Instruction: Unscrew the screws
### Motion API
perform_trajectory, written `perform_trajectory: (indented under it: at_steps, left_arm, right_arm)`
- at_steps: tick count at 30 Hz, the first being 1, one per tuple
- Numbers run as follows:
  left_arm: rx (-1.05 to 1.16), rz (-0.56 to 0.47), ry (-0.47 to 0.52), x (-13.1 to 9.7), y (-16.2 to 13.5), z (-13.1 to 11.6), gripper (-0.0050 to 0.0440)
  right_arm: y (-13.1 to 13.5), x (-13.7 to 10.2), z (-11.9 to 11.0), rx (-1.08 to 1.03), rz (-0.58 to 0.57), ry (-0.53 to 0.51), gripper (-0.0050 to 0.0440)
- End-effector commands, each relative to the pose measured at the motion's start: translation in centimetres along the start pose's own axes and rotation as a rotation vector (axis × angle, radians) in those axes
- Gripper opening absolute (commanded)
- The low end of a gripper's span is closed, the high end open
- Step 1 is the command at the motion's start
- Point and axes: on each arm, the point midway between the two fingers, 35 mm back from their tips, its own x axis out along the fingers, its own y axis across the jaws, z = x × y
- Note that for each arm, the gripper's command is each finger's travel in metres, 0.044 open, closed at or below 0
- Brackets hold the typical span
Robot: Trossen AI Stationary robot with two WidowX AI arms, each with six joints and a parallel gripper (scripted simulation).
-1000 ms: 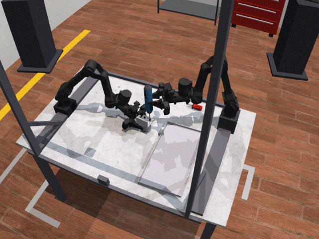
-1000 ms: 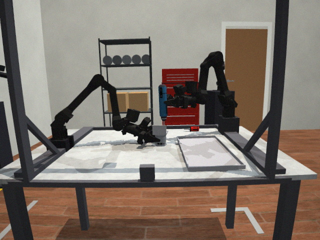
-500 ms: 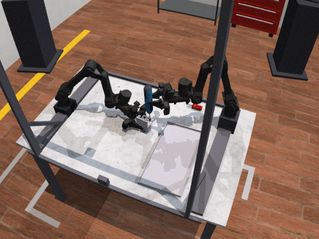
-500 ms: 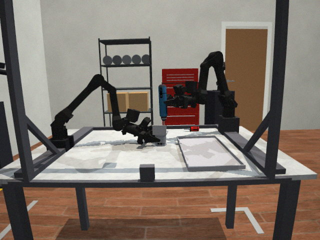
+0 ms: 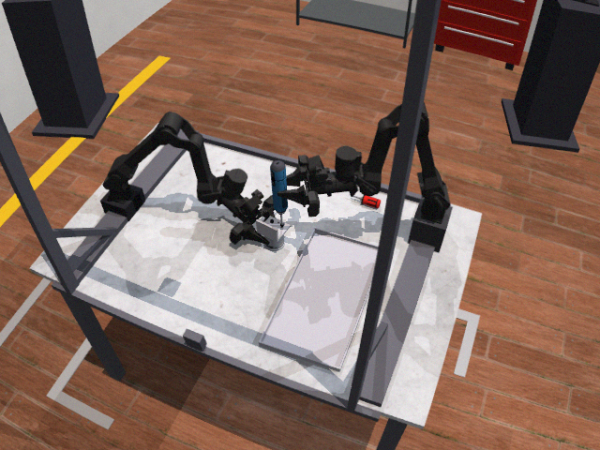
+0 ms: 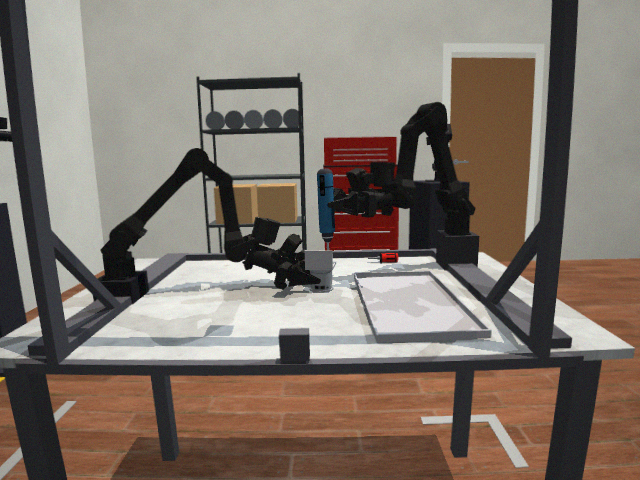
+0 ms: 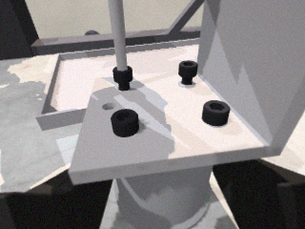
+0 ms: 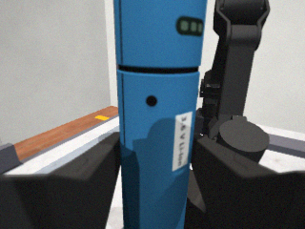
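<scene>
The joint module [image 5: 276, 245] [image 6: 323, 285] [image 7: 162, 191] stands upright with the bracket [image 5: 269, 233] [image 6: 317, 259] [image 7: 167, 143] on top. My left gripper [image 5: 268, 227] [image 7: 161, 148] is shut on the module's body below the bracket plate. My right gripper [image 5: 282, 186] [image 8: 154, 138] is shut on the upright electric screwdriver [image 5: 278, 180] [image 6: 325, 206] [image 7: 118, 38] [image 8: 157, 110]. Its bit meets a raised screw [image 7: 123, 76] with shank showing. Another screw [image 7: 188, 72] also stands raised; two screws [image 7: 125, 122] [image 7: 215, 113] sit lower. How deep each shank reaches is hidden.
A shallow tray [image 5: 287, 291] [image 6: 431, 336] [image 7: 62, 119] lies beside the module. A red screwdriver [image 5: 370, 201] [image 6: 388, 257] lies near the back edge, below the right arm. Frame posts stand at the table's corners; a dark block [image 5: 194, 339] [image 6: 294, 345] sits on the front rail.
</scene>
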Motion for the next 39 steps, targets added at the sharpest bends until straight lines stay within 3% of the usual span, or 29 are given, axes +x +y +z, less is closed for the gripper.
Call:
perform_trajectory:
  at_steps: [1, 20, 28, 31, 33, 36, 39]
  left_arm:
    - [0.017, 0.004, -0.029, 0.0, 0.2, 1.4, 0.0242]
    - [0.017, 0.004, -0.029, 0.0, 0.2, 1.4, 0.0242]
    - [0.017, 0.004, -0.029, 0.0, 0.2, 1.4, 0.0242]
    - [0.017, 0.004, -0.029, 0.0, 0.2, 1.4, 0.0314]
    - [0.017, 0.004, -0.029, 0.0, 0.2, 1.4, 0.0314]
    - [0.021, 0.004, -0.036, -0.4, 0.3, 1.9, 0.0386]
    - [0.025, 0.005, -0.036, -1.1, 0.3, 1.9, 0.04]
  right_arm:
    - [-0.1, 0.1, -1.1, 0.002, -0.005, 0.032, 0.016]
    - [-0.1, 0.2, 2.0, -0.001, -0.004, 0.002, 0.016]
    - [-0.1, 0.1, 2.0, 0.0, -0.004, 0.005, 0.016]
    - [-0.1, 0.1, 1.9, 0.0, -0.004, 0.008, 0.016]
    - [-0.1, 0.1, 1.9, 0.0, -0.004, 0.008, 0.016]
    - [-0.1, 0.1, 1.4, 0.002, -0.004, 0.018, 0.016]
    - [-0.1, 0.1, 1.4, 0.002, -0.004, 0.018, 0.016]
